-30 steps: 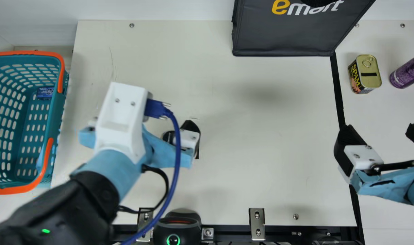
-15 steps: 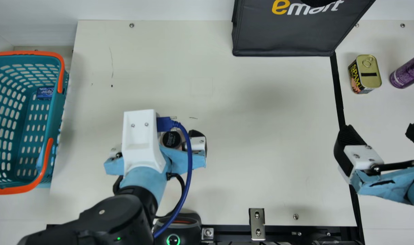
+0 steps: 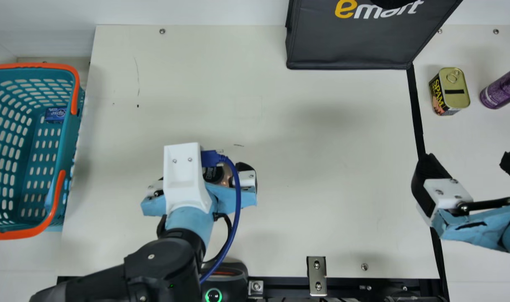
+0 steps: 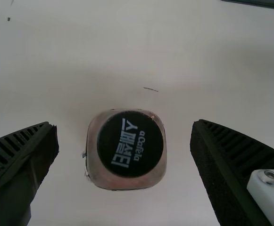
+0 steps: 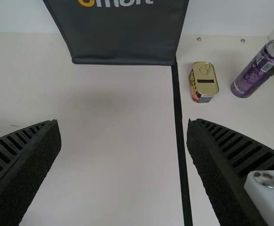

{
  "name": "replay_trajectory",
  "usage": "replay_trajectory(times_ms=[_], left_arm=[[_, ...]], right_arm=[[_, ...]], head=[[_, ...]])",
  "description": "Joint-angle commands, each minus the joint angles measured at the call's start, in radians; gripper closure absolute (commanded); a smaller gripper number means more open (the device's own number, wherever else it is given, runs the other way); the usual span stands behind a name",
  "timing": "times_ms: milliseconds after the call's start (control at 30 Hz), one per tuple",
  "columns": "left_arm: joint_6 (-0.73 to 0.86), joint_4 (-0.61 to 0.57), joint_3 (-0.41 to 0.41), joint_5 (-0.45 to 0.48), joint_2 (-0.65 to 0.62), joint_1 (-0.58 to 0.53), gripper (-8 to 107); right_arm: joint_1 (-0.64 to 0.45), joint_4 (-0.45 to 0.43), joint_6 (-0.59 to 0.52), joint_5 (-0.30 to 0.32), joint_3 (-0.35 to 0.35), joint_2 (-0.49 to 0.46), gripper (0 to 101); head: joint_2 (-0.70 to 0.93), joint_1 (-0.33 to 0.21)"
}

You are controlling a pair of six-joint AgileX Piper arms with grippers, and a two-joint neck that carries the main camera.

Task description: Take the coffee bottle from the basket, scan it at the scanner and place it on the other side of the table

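Plainly, squarish coffee bottle [image 4: 127,183], round lid [image 4: 130,144], latticed basket [image 3: 69,140].

Black arm [image 3: 164,262], light-blue wrist [image 3: 188,220], white housing [image 3: 182,180] (two screws [image 3: 174,161]), blue cable [image 3: 238,197]

Looks like a mock shop checkout tbh: shopping basket [image 3: 66,138], scanner [image 3: 225,274] at the tabletop's [image 3: 322,209] edge, black store bag [image 3: 355,42], plus canned groceries.
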Motion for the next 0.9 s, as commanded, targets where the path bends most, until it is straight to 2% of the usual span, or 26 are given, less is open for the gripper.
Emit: replay_trajectory(times_ms=[0, 33, 300, 533, 867], left_arm=[[-0.005, 0.012, 0.008, -0.014, 0.003, 0.003, 9], [-0.008, 0.017, 0.013, -0.02, 0.005, 0.006, 9], [-0.018, 0.052, 0.035, -0.061, 0.01, 0.018, 62], [0.01, 0.067, 0.028, -0.062, -0.017, 0.014, 107], [0.177, 0.045, -0.026, -0.031, -0.095, -0.004, 107]], right_arm=[[0.0, 0.0, 0.0, 0.0, 0.0, 0.0, 6], [0.0, 0.0, 0.0, 0.0, 0.0, 0.0, 6], [0.0, 0.0, 0.0, 0.0, 0.0, 0.0, 6], [0.0, 0.0, 0.0, 0.0, 0.0, 0.0, 6], [0.0, 0.001, 0.0, 0.0, 0.0, 0.0, 6]], head=[[0.002, -0.029], [0.002, -0.029], [0.002, -0.029], [0.002, -0.029], [0.002, -0.029]])
